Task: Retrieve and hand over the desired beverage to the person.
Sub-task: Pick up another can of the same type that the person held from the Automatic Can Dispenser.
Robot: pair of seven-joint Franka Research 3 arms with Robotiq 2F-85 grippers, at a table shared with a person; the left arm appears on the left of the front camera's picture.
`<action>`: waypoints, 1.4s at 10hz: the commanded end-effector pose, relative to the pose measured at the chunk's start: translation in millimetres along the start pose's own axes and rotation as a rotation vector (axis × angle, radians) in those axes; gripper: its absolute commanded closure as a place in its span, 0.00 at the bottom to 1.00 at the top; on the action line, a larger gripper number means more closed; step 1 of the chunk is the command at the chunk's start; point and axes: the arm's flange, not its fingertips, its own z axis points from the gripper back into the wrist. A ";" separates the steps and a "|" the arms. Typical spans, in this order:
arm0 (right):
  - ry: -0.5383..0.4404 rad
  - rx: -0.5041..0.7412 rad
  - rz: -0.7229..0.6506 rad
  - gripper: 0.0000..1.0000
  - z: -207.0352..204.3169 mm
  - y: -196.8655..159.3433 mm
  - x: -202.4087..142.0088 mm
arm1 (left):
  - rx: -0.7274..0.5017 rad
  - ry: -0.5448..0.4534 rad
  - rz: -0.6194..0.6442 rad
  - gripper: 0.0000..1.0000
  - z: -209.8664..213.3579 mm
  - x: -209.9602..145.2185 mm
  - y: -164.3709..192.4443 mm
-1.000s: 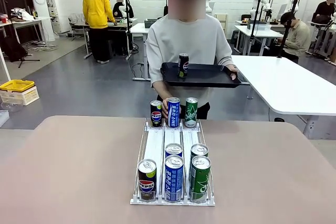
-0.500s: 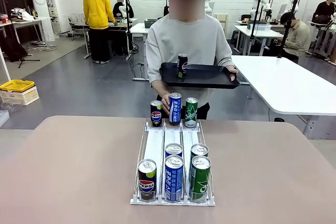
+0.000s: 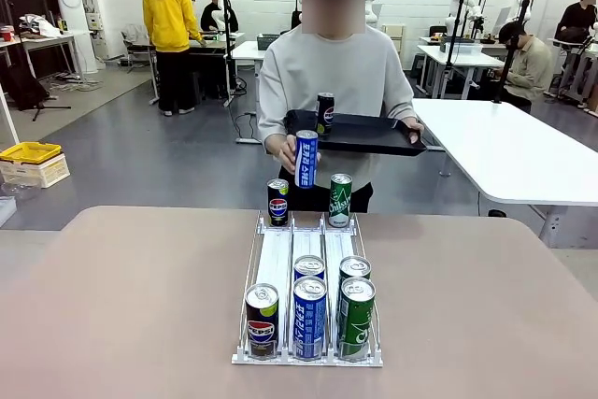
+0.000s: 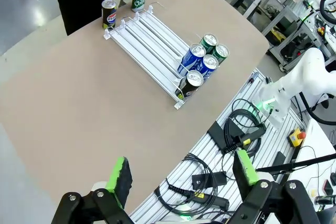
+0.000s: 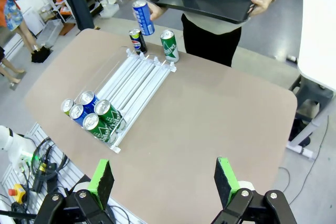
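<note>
The person (image 3: pixel 332 67) in a light grey top stands at the table's far side, one hand under a flat black tray (image 3: pixel 369 135) that carries a dark cola can (image 3: pixel 324 114). The other hand holds a blue can (image 3: pixel 306 159) in the air above the white can rack (image 3: pixel 308 268). In the right wrist view the blue can (image 5: pixel 142 18) hangs over the rack's far end, and the black tray (image 5: pixel 215 1) is behind it. My left gripper (image 4: pixel 181 174) is open, high above the table's near edge. My right gripper (image 5: pixel 165 177) is open too, well above the table.
A cola can (image 3: pixel 277 202) and a green can (image 3: pixel 340 200) stand at the rack's far end. Several cans, one cola (image 3: pixel 263 320), blue (image 3: pixel 309 317) and green (image 3: pixel 355 317), crowd its near end. Cables and a rail (image 4: pixel 220 145) lie beside the table. White tables (image 3: pixel 523 151) stand behind.
The person's hand has lifted the blue can from the rack's far middle lane up toward the tray. The tray and its cola can have barely moved.
</note>
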 end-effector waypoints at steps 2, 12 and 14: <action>-0.006 0.021 0.006 0.00 -1.5 0.1 0.5 | -0.013 -0.004 -0.005 0.00 1.0 0.9 1.6; -0.006 0.021 0.006 0.00 -1.5 0.1 0.5 | -0.013 -0.004 -0.005 0.00 1.0 0.9 1.6; -0.006 0.021 0.006 0.00 -1.5 0.1 0.5 | -0.013 -0.004 -0.005 0.00 1.0 0.9 1.6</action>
